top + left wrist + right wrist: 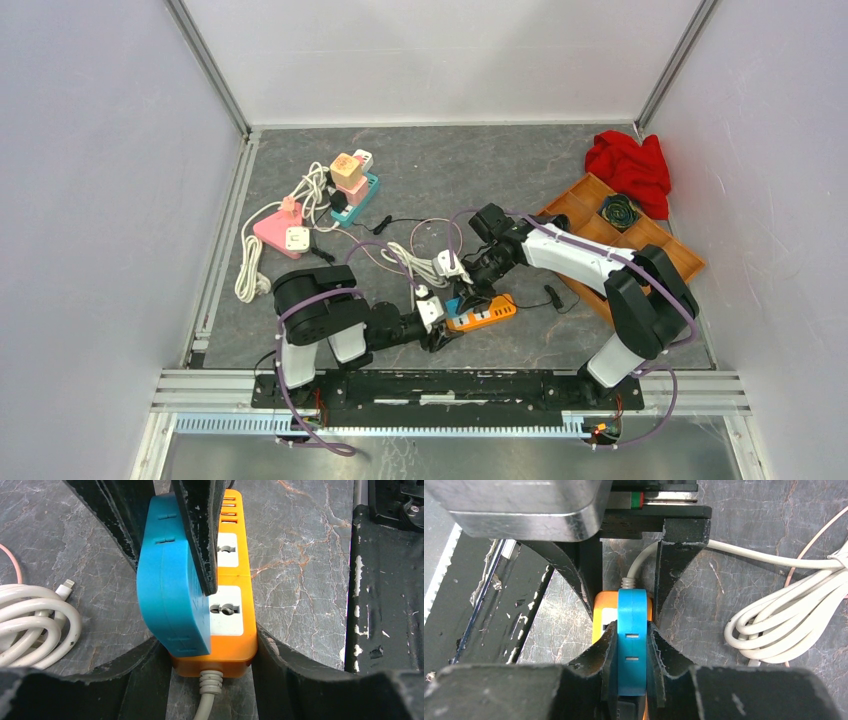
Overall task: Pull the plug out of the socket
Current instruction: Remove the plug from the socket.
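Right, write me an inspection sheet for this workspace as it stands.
Surface: grey stone-patterned table top.
Job's things: blue plug sits flat against the orange power strip, not yet pulled.
Clutter: pink power strip, teal power strip, red cloth, wooden tray.
Grippers: left gripper clamps the orange power strip at its cord end; right gripper clamps the blue plug.
Cables: coiled white cable beside the strip; grey cord leaving the strip.
Surroundings: white enclosure walls; metal rail at the near edge.
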Tool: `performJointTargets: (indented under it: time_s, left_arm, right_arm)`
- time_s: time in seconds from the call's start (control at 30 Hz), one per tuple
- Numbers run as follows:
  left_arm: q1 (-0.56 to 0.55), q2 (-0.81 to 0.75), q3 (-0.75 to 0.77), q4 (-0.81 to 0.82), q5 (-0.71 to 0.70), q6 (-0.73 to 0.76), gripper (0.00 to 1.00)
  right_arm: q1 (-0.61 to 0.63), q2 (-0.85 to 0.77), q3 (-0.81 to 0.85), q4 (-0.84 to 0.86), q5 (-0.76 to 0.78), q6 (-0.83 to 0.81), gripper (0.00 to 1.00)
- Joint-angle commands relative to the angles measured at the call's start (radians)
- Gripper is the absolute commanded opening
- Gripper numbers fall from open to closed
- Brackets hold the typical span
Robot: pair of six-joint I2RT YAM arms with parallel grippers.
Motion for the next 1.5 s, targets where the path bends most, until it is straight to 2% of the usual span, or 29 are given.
performJointTargets:
  time_s: [0.0,0.4,0.87,1.03,1.17,1.33,1.47]
  left_arm:
    - [-0.004,0.027,-0.022,0.199,-0.043,-0.044,0.02]
    - [0.001,0.059,-0.031,0.199,-0.049,-0.083,0.02]
    - [0.009,0.076,-0.033,0.199,-0.059,-0.097,0.02]
    - [0.012,0.081,-0.039,0.199,-0.054,-0.097,0.02]
    - [0.018,0.086,-0.046,0.200,-0.038,-0.094,0.02]
    - [0.025,0.083,-0.052,0.199,-0.017,-0.087,0.02]
    - [0.030,0.093,-0.047,0.198,0.001,-0.092,0.02]
  right_arm:
    - [-0.001,-0.046,0.032,-0.064,-0.111,-0.085,0.00]
    - [0.000,-0.095,0.022,-0.027,-0.112,-0.045,0.00]
    - [0.000,-0.170,-0.021,0.142,-0.060,0.162,0.00]
    - [0.000,-0.165,-0.008,0.086,-0.099,0.102,0.00]
    - [0.019,-0.149,0.019,-0.056,-0.137,-0.079,0.00]
    - [0.054,-0.145,0.023,-0.084,-0.137,-0.121,0.00]
    - [0.053,-0.159,0.022,-0.032,-0.128,-0.055,0.00]
